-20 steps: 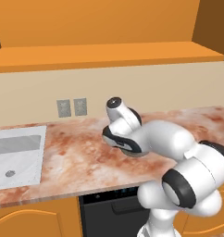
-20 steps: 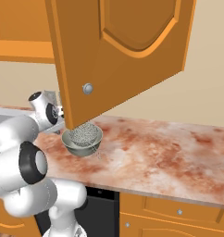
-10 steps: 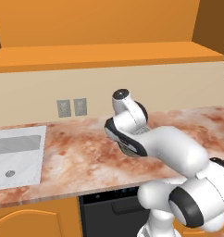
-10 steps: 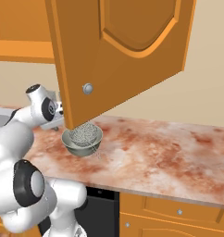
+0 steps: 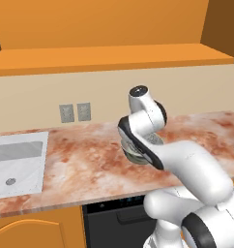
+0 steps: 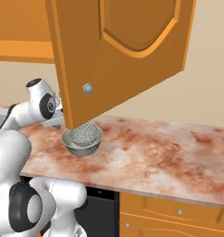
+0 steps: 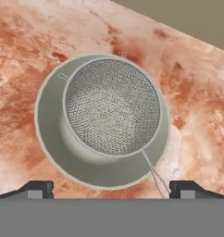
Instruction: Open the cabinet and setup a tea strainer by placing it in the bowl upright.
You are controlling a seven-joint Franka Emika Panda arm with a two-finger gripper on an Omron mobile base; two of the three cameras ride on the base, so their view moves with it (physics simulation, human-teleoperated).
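Mesh is what you see first: the tea strainer (image 7: 113,107) is a round grey woven basket with a thin rim, mouth up, seated inside the bowl (image 7: 51,134). Its thin wire handle runs out over the bowl's rim. The bowl is glossy pale grey-green and stands on the mottled reddish counter (image 6: 169,152), just beneath the open cabinet (image 6: 118,51) door's lower corner. Your gripper (image 7: 109,187) is spread wide above it, holding nothing.

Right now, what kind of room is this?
A simulated home kitchen, it seems: a marbled counter with a sink, orange wooden cabinet above, and a tea strainer sitting in a bowl.
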